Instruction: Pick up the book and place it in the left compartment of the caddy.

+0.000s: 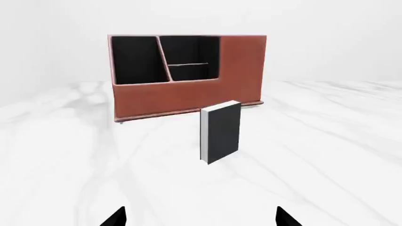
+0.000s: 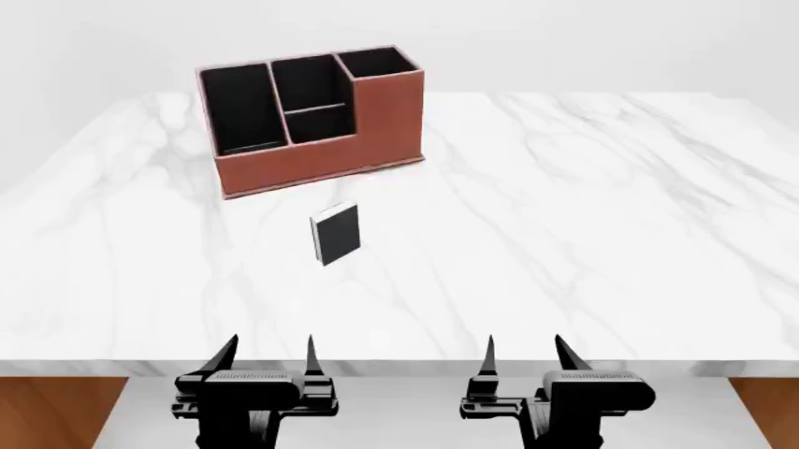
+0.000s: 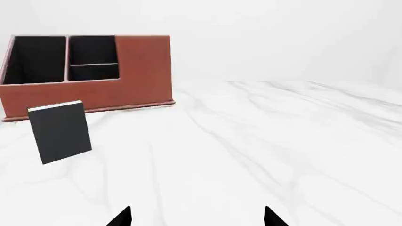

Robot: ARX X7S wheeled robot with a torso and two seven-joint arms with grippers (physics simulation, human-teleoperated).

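- One book (image 2: 337,234): dark cover, white page edge, standing upright on the tabletop (image 2: 600,215), just in front of the caddy (image 2: 318,159) and apart from it. Nothing touches it.
- One caddy, reddish-brown, black inside; four sections counted. The left compartment (image 2: 239,117) is the long narrow one at the low end; nothing is seen in it. The tall stepped corner is at the opposite end.
- Book judged much smaller than the compartment mouth, so a drop-in fit looks easy.
- Two arms, parked at the near tabletop edge, well short of the book. Left pincer (image 2: 269,360) fingers spread apart, nothing held; right pincer (image 2: 525,360) likewise spread and empty.
- Left pincer sits nearer the book's line, so it is judged the likelier one for the pick.
- Task judged not yet started.
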